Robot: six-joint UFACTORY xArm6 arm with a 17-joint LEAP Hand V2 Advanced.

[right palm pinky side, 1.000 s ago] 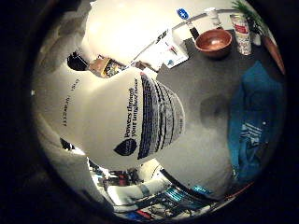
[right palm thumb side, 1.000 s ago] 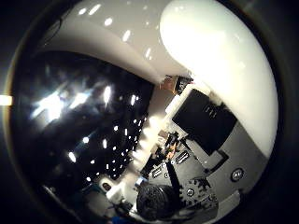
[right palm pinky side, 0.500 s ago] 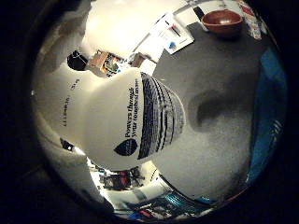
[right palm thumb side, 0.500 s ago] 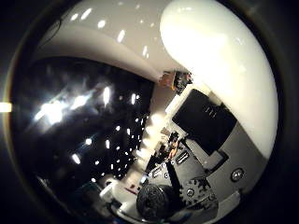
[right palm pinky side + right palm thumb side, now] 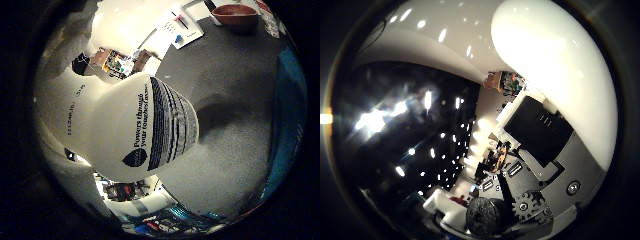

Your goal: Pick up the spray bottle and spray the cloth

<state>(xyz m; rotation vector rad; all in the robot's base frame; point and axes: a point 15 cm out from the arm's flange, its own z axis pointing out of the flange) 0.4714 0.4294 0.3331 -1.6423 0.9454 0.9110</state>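
Pressed right up against the palm is the spray bottle point(image 5: 135, 125), its white body with the printed label filling the little-finger side view. On the thumb side, the bottle's white surface curves close to the palm, so the fingers look wrapped around the bottle, holding it. The bottle hangs clear above the grey bench point(image 5: 235, 100), casting a shadow on it, which suggests it has been lifted so it can be aimed. Beyond the bottle's base, off toward the bench's edge, lies the blue cloth point(image 5: 290, 115), well apart from the fingers; spraying probably calls for bringing the nozzle round toward it. Farther still sit a brown bowl point(image 5: 235, 14) and a sheet of paper point(image 5: 182, 30).
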